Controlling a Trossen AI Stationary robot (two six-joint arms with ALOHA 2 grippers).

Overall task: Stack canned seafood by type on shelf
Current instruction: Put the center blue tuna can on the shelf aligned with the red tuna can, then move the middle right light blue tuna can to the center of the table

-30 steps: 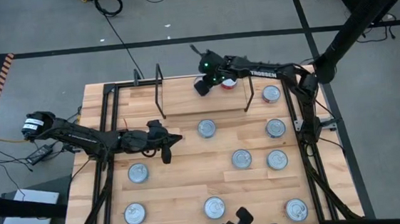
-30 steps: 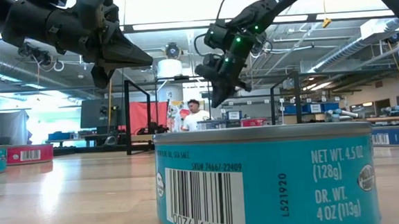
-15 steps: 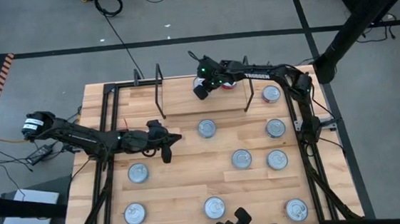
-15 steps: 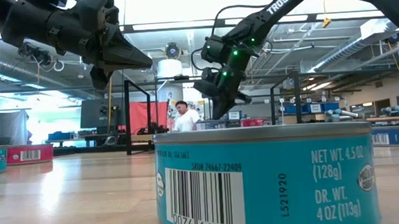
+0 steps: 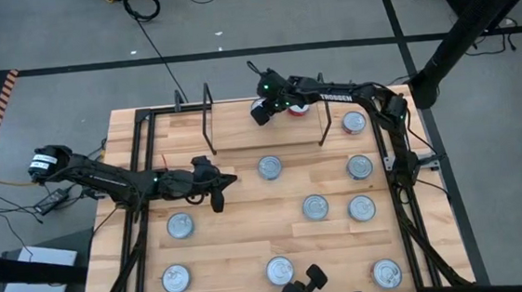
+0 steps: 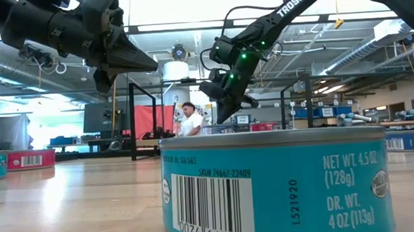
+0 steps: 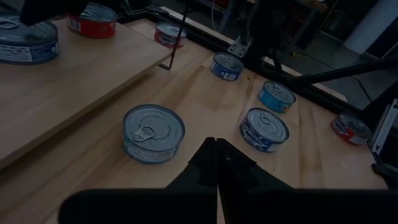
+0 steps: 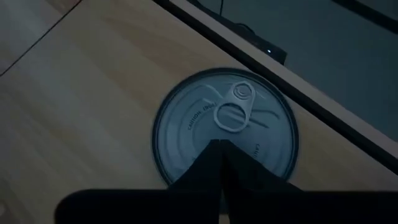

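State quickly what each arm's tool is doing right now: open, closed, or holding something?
Left tool: closed, holding nothing, above the tabletop near a blue-labelled tin.
Right tool: closed, holding nothing, over a silver-lidded tin on the shelf.

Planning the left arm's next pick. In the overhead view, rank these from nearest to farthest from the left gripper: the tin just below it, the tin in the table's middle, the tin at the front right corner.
From the left gripper, shut over the table's left half:
1. Tin just below it, front left.
2. Middle tin, right of centre.
3. Front right corner tin, farthest.
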